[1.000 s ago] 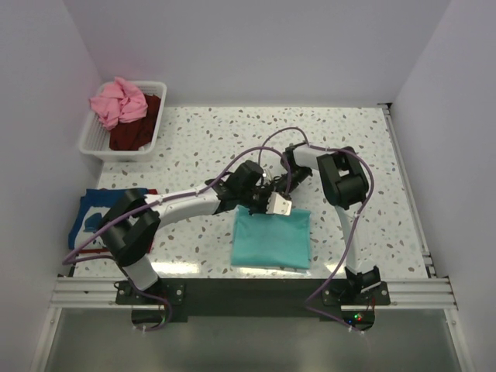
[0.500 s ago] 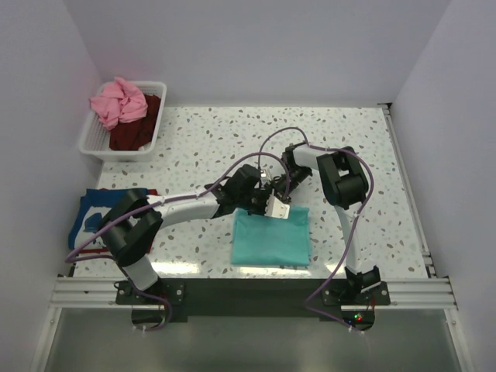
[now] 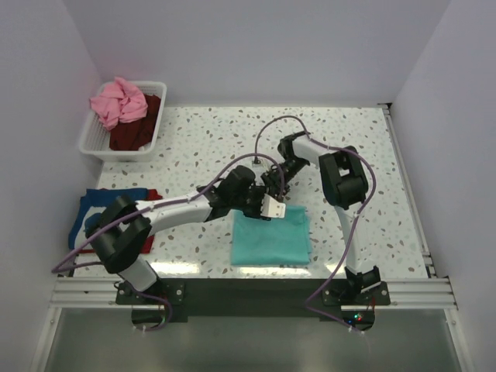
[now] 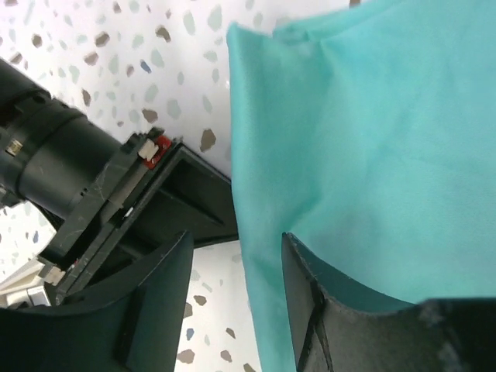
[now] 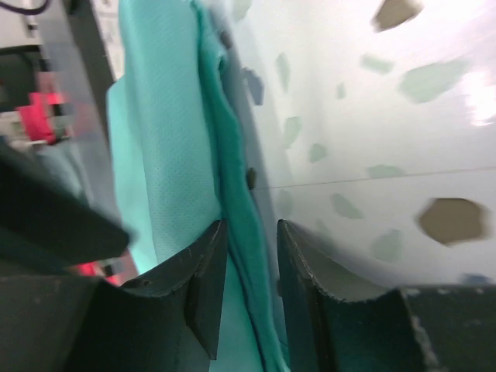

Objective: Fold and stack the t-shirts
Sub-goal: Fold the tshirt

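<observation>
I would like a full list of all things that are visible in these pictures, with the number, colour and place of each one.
teal t-shirt: one, teal-green, folded flat at the table's near middle
blue t-shirt: one, blue with white print, at the table's left edge
red t-shirt: one, red, only edges show beside the blue one
pink t-shirt: one, pink, crumpled on top in the basket
maroon t-shirt: one, dark maroon, in the basket under the pink one
basket: one, white slatted plastic, far left corner
table: one, white with speckles
left gripper: one, black, open over the teal t-shirt's edge
right gripper: one, black, open around the edge of the teal t-shirt
</observation>
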### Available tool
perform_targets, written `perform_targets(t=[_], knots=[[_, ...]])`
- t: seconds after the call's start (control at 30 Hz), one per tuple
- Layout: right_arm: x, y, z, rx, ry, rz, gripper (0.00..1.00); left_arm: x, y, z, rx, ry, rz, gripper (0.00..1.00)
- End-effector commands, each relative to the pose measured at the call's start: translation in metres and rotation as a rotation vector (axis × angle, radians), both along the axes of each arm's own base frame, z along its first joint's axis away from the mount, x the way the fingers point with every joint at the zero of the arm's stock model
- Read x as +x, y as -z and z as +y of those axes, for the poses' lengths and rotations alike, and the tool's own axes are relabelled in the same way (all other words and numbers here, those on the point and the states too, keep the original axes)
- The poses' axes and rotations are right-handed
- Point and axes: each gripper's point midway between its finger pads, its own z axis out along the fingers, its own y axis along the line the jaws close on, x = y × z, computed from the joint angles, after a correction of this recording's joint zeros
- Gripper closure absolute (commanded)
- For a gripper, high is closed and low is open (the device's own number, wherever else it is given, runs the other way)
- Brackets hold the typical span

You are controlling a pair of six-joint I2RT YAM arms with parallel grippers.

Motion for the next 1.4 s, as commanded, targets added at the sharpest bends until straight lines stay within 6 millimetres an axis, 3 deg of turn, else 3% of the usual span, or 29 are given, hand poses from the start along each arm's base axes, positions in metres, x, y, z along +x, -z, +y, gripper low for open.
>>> perform_targets(t=[0.0, 0.07, 0.13, 0.2, 0.3, 0.4, 0.47, 0.6, 0.9, 0.97, 1.07, 1.1, 1.27, 1.3, 1.37], knots=[[0.04, -0.024, -0.005, -0.034, 0.001, -0.201, 0.6, -0.024, -0.075, -0.005, -0.129, 0.03, 0.099, 0.44], [0.063, -0.041, -0.011, -0.05, 0.024, -0.292, 0.53, -0.038, -0.078, 0.006, -0.108, 0.029, 0.202, 0.42], [0.088, -0.057, -0.022, -0.071, 0.068, -0.368, 0.5, -0.039, -0.078, 0.021, -0.114, -0.032, 0.326, 0.4], [0.103, -0.076, -0.04, -0.069, 0.125, -0.402, 0.44, -0.025, -0.07, 0.041, -0.127, -0.139, 0.457, 0.4], [0.1, -0.099, -0.059, -0.07, 0.15, -0.392, 0.37, -0.009, -0.053, 0.068, -0.128, -0.275, 0.64, 0.38], [0.069, -0.106, -0.077, -0.096, 0.115, -0.359, 0.29, -0.001, -0.041, 0.079, -0.135, -0.337, 0.754, 0.34], [0.038, -0.085, -0.086, -0.132, 0.119, -0.305, 0.28, 0.007, -0.031, 0.081, -0.13, -0.381, 0.795, 0.32], [0.016, -0.056, -0.095, -0.196, 0.151, -0.27, 0.27, 0.011, -0.005, 0.084, -0.094, -0.452, 0.875, 0.29], [0.016, -0.012, -0.1, -0.308, 0.28, -0.252, 0.27, 0.011, 0.039, 0.089, -0.045, -0.574, 0.969, 0.31], [0.014, -0.003, -0.098, -0.316, 0.274, -0.226, 0.34, 0.01, 0.047, 0.09, -0.035, -0.592, 1.0, 0.34], [0.016, 0.004, -0.098, -0.327, 0.284, -0.209, 0.5, 0.011, 0.057, 0.09, -0.035, -0.623, 1.048, 0.49], [0.016, 0.008, -0.098, -0.336, 0.29, -0.195, 0.61, 0.014, 0.058, 0.09, -0.042, -0.629, 1.054, 0.59], [0.038, 0.015, -0.097, -0.351, 0.321, -0.238, 0.95, 0.044, 0.068, 0.099, -0.085, -0.698, 1.058, 0.87], [0.048, 0.016, -0.096, -0.351, 0.332, -0.254, 1.0, 0.054, 0.064, 0.098, -0.103, -0.695, 1.047, 0.94], [0.057, 0.018, -0.097, -0.363, 0.339, -0.266, 1.0, 0.073, 0.06, 0.097, -0.132, -0.699, 1.031, 1.0]])
